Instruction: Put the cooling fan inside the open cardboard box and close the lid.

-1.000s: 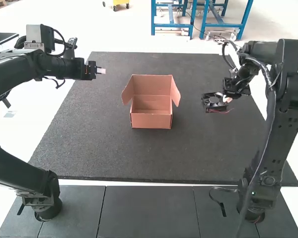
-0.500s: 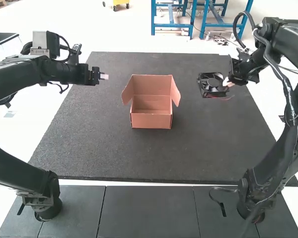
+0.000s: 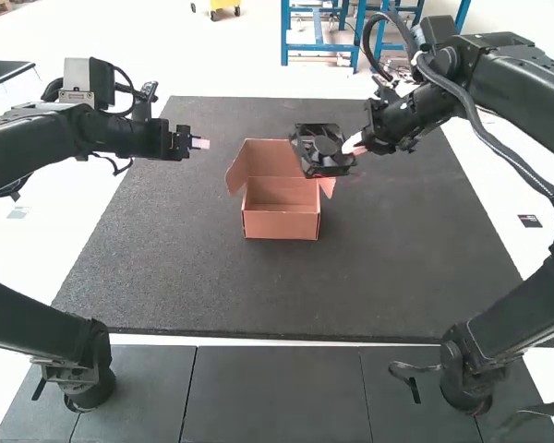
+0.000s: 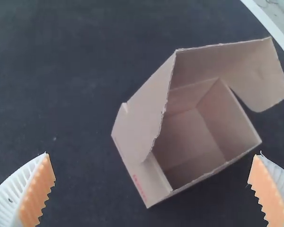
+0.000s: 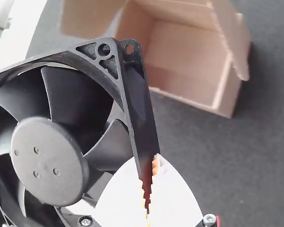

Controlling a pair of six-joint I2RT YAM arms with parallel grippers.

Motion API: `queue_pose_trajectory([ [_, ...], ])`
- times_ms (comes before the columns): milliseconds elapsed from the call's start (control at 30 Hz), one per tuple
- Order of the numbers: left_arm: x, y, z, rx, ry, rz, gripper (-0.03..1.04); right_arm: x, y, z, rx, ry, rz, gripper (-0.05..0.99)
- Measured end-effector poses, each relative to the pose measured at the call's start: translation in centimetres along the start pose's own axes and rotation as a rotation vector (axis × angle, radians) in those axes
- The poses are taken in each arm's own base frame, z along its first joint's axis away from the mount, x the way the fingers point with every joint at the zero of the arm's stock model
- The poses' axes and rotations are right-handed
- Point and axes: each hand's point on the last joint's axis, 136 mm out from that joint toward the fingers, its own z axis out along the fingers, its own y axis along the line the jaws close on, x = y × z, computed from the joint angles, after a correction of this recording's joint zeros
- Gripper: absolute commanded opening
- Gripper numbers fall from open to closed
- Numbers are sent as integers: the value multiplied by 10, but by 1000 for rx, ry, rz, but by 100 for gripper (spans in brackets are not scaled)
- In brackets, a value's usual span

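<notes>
**A:** Where is the fan (image 3: 320, 151)?

**B:** In the air, just above the far right corner of the box (image 3: 281, 210), by its right flap (image 3: 328, 180). It is tilted up on edge, with the blades and hub facing the arms' side. It is not inside the box.

**A:** What holds it?

**B:** The right gripper (image 3: 355, 146), clamped on one side of the fan's black frame. In the right wrist view a white ribbed finger (image 5: 175, 198) lies against the frame's edge, and the open box sits lower down beyond it.

**A:** And the box?

**B:** It stands near the middle of the mat (image 3: 166, 258), a little toward the far edge, with its open side up. The lid (image 3: 272, 157) stands upright at the back and both side flaps lean outward. Its plain cardboard floor shows in the left wrist view.

**A:** The other arm?

**B:** The left gripper (image 3: 192, 143) hangs over the mat's left part, toward the far left corner, well apart from the box. Its fingers are spread wide. In its wrist view the orange pads (image 4: 38, 189) sit at either side, with the box between them farther off.
</notes>
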Motion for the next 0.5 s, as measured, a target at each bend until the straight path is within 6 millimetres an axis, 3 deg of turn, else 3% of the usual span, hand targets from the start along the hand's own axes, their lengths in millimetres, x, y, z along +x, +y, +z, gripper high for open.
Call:
queue_pose_trajectory([
  [133, -4, -17, -10, 69, -25, -12, 96, 0, 23, 20, -57, -18, 3, -2],
  [267, 1, -27, -15, 108, -27, -30, 96, 7, 35, 31, -81, 1, 21, -2],
  [500, 9, -31, -13, 143, -17, -85, 96, 5, 25, 63, -64, 38, 60, -2],
])
